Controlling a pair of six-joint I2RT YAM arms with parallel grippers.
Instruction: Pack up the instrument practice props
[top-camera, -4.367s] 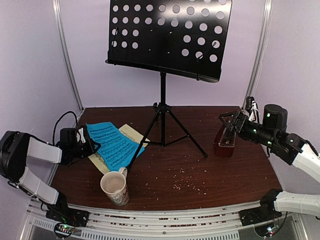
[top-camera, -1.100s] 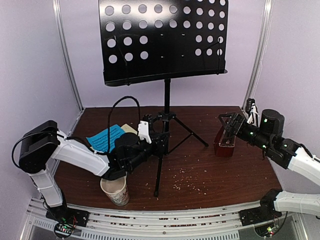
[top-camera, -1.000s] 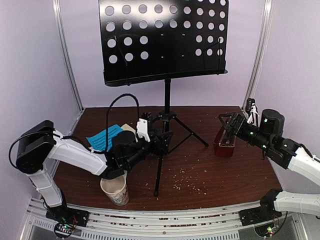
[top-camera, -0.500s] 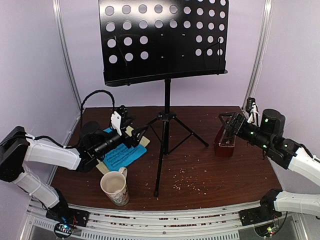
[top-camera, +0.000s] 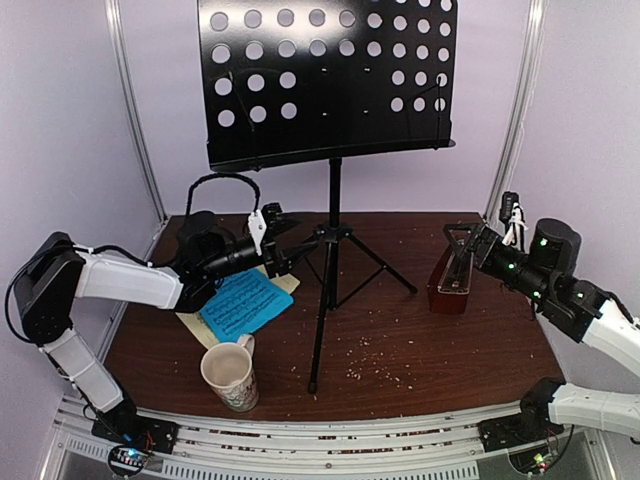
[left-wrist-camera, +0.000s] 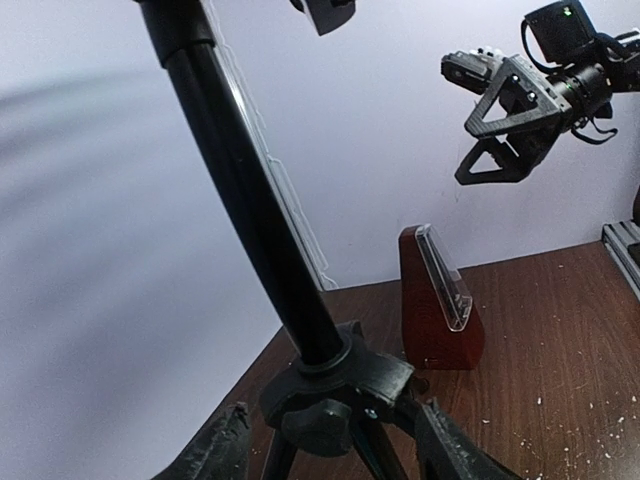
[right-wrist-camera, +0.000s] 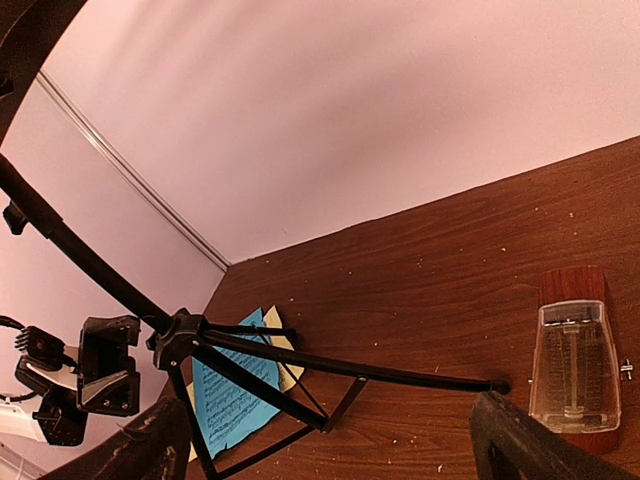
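The black perforated music stand (top-camera: 330, 80) stands upright mid-table on its tripod. My left gripper (top-camera: 295, 250) reaches in from the left at the tripod hub (left-wrist-camera: 335, 385); in the left wrist view its jaws stand open on either side of the hub's underside, with a gap on the left. The blue music sheet (top-camera: 240, 305) lies on a pale yellow one (top-camera: 195, 325) under my left arm. The red-brown metronome (top-camera: 450, 285) with its clear cover stands at the right. My right gripper (top-camera: 462, 238) hovers open just above it, empty.
A cream patterned mug (top-camera: 230, 375) stands near the front left, below the sheets. One tripod leg (top-camera: 315, 340) reaches toward the front edge, another (right-wrist-camera: 400, 370) ends close to the metronome (right-wrist-camera: 575, 370). Crumbs are scattered over the brown tabletop (top-camera: 420, 350).
My left gripper pulled back left from the tripod over the sheets, then swung up and right to the hub. My right gripper shifted slightly right. The stand has turned, its front leg now further right.
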